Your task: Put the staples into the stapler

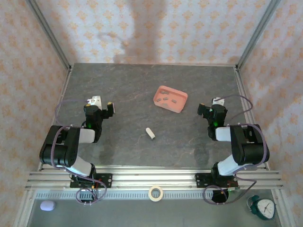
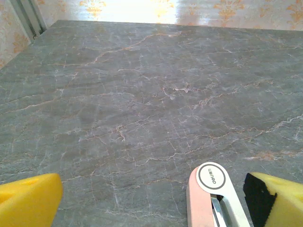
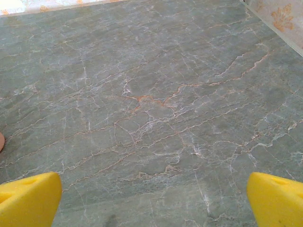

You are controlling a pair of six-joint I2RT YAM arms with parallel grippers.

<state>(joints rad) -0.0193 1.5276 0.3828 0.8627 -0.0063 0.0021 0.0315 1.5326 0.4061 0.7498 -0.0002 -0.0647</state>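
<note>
A small cream oblong lies on the table's middle between the two arms. Several dark staples [image 1: 166,99] rest in a shallow pink tray [image 1: 179,107] further back. My left gripper [image 1: 100,105] is at the left, well apart from the tray, and open. In the left wrist view, a pink and white stapler end [image 2: 210,194] with a round logo shows just inside the right finger [image 2: 279,198] of my open left gripper [image 2: 151,201]; I cannot tell whether it is touched. My right gripper [image 1: 208,109] [image 3: 154,201] stands open over bare table, right of the tray.
The grey marble table [image 1: 123,90] is walled by patterned panels and metal posts. A tape roll [image 1: 155,193] sits on the front rail, with a small clock [image 1: 263,208] at the lower right. A pink sliver [image 3: 1,141] shows at the right wrist view's left edge.
</note>
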